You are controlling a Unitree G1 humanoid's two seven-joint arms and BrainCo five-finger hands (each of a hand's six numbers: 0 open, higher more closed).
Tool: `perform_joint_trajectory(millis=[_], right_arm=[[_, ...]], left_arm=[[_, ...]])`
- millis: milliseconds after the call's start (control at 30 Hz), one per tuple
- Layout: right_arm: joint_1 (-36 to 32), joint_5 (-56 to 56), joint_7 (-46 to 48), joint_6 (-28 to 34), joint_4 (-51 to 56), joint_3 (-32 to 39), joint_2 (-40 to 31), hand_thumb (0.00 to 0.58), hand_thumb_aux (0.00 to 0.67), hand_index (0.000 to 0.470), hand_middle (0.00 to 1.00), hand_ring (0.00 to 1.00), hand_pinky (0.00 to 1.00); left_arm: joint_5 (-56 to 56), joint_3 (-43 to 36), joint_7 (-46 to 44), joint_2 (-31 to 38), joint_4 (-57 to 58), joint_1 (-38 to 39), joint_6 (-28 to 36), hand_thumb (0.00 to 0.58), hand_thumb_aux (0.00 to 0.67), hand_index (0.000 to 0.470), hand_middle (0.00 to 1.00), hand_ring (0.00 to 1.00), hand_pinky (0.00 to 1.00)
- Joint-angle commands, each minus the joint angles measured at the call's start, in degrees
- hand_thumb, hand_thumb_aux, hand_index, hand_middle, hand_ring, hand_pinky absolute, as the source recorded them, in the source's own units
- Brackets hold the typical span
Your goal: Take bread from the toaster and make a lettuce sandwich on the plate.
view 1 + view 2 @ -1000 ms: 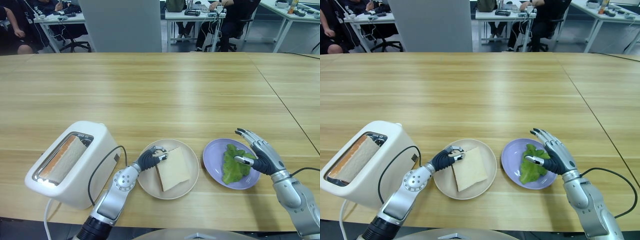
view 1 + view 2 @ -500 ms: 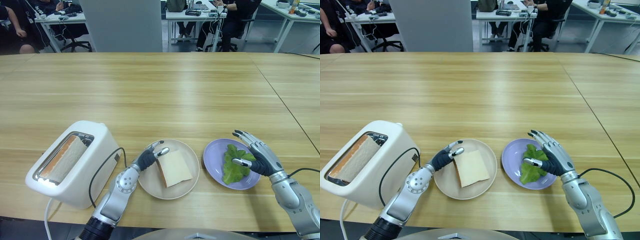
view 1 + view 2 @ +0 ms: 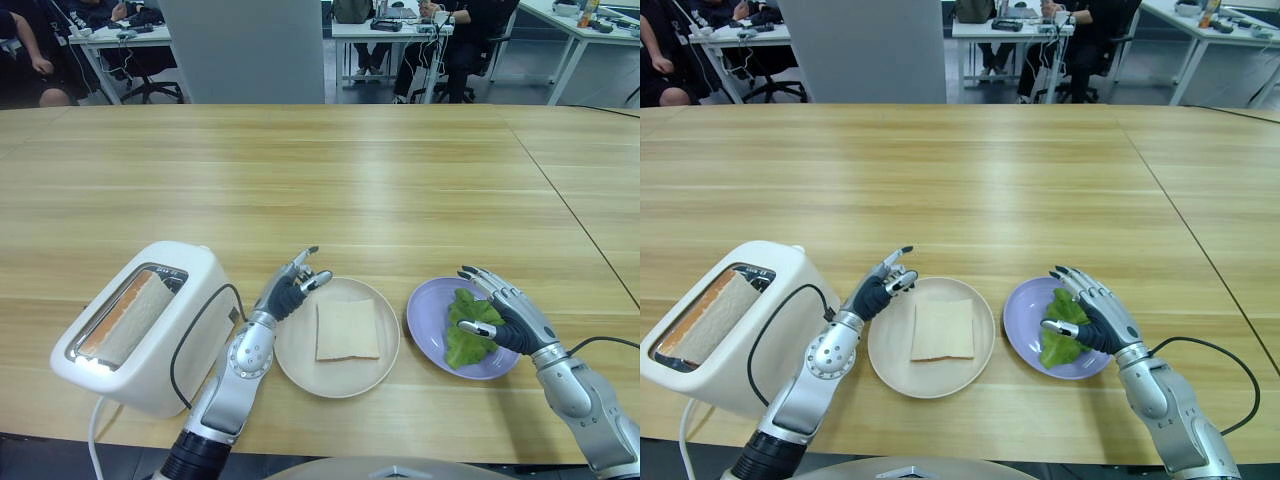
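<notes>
Pale square bread slice point(image 3: 347, 330) lies flat in the middle of the round beige plate point(image 3: 298, 372), lower centre of frame. Green lettuce leaf point(image 3: 463, 335) sits on the round purple plate point(image 3: 421, 312), lower right, just beside the beige one. Right hand point(image 3: 508, 318) hangs over the leaf's right edge, fingers loosely spread, thumb tip at the leaf, not clamped on it as far as I can tell. Left hand point(image 3: 288, 293) is at the beige plate's upper-left rim, fingers wide, holding nothing. White boxy toaster point(image 3: 175, 300) is lower left on the wooden table point(image 3: 350, 180), with a second slice point(image 3: 125, 320) in its slot. Step in hand looks like the lettuce pick. Do it well: close fingers and thumb on the bulk of the leaf, not a frilly edge that may tear, lift clear of the purple rim, carry it frame-left, release centred on the bread so nothing overhangs. Left hand should keep off the plate while the leaf lands.
</notes>
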Motion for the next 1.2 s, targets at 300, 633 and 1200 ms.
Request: perform_joint_trajectory(millis=[300, 633, 1200], right_arm=[[-2.5, -9.4, -1.6, -0.5, 3.1, 0.4, -8.0, 0.000, 0.000, 0.000, 0.00, 0.00, 0.00], [-9.5, -14.7, -11.4, -12.1, 16.1, 2.8, -20.4, 0.000, 0.000, 0.000, 0.00, 0.00, 0.00], [-19.5, -29.0, -29.1, -17.3, 34.9, 18.9, -23.4, 0.000, 0.000, 0.000, 0.00, 0.00, 0.00]], left_arm=[[2.1, 2.6, 0.6, -5.2, -16.0, 5.4, 3.8, 0.000, 0.000, 0.000, 0.51, 0.51, 0.51], [2.7, 0.5, 2.0, -10.3, -19.7, 12.6, 3.2, 0.000, 0.000, 0.000, 0.47, 0.47, 0.47], [4.8, -4.0, 1.9, -12.2, -19.7, 16.2, 3.3, 0.000, 0.000, 0.000, 0.41, 0.41, 0.41]])
